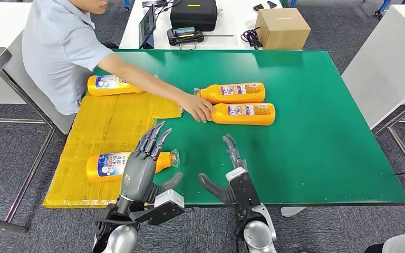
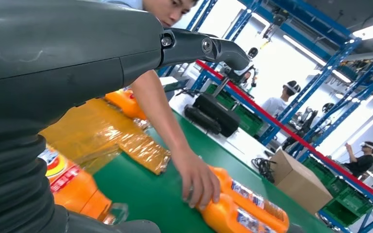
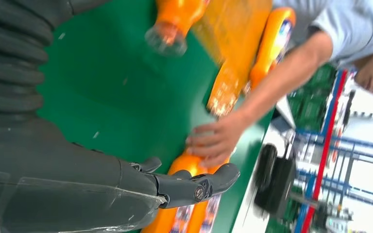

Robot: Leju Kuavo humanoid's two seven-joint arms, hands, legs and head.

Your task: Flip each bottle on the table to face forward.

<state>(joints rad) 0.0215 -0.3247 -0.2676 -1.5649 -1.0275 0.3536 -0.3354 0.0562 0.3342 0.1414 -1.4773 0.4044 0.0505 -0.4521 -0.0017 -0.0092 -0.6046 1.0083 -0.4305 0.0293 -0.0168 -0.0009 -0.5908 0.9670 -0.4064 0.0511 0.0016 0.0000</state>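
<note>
Both robot hands sit at the near edge of the green table (image 1: 316, 158). Left hand (image 1: 140, 168): tilted upward, fingers straight and close together, holding nothing, raised above the nearest bottle (image 1: 103, 166). Right hand (image 1: 234, 176): released as well, fingers extended forward and apart, thumb out to the side, above bare green surface.

Bottle positions: four orange bottles, all lying on their sides.
- Nearest bottle: on the yellow sheet (image 1: 111, 126) at the table's left side, clear cap pointing right, just past the sheet's edge.
- Far-left bottle (image 1: 113, 85): at the back of the yellow sheet, partly behind the person's arm.
- Two middle bottles: side by side and parallel near the table centre, labels up, caps pointing left. The rear one (image 1: 234, 93) lies just behind the front one (image 1: 244, 113).

A person in a light blue shirt (image 1: 58, 50) leans in from the far left; the person's hand (image 1: 198, 108) rests on the cap end of the front middle bottle.

Surroundings: a white table beyond the green one carries a black case (image 1: 193, 13), a cardboard box (image 1: 283, 28), a tablet and cables. Grey carpet covers the floor. Blue shelving (image 2: 320, 82) and several other people stand in the background of the left wrist view.
</note>
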